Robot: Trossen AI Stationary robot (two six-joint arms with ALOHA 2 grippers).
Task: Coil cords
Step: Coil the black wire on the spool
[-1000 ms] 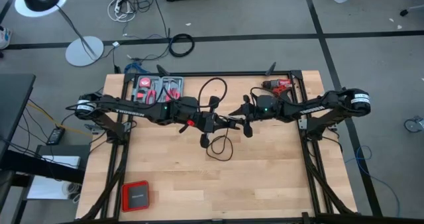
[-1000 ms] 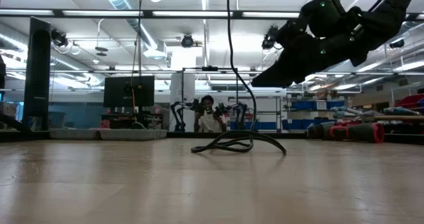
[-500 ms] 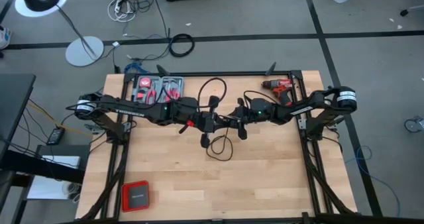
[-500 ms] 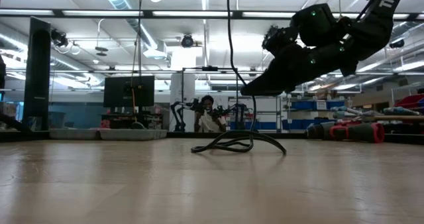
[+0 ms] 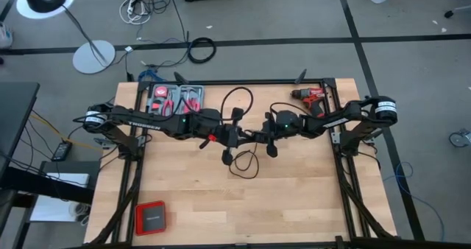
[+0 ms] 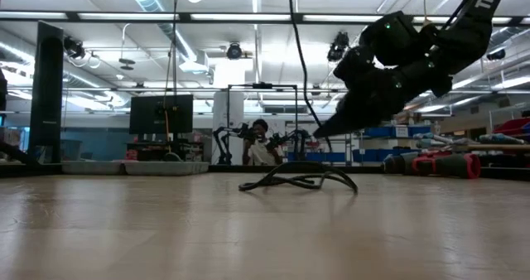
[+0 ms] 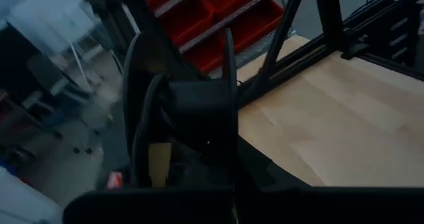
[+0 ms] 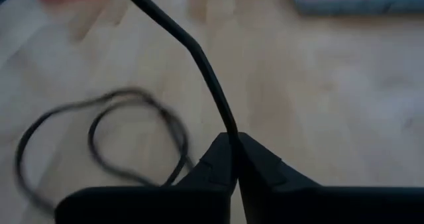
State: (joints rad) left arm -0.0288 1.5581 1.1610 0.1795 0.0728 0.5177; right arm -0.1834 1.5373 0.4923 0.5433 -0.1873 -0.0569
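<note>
Pale wooden planking of the table carries the whole job, and the cord is the landmark here: its lower loops lie slack on the boards just in front of the two grippers, while a stretch of it climbs off the wood to them and a further loop arcs behind them toward the rear edge. Just above those slack loops, the right gripper has its fingers pinched together on the rising strand, which runs straight out from between the tips. The main risk, as I judge it, is that so thin a cord, nipped only at the tips, slides through or twists free once the arm pulls, so the loops on the table spring apart instead of gathering. A pull against the other arm's hold could also tighten the strand and drag the loops sideways. Beside it, the left gripper is clenched shut above the cord's middle and seems to hold another part of it, though that contact is not plainly shown. Beyond the cord's far loop a red drill rests at the back corner.
</note>
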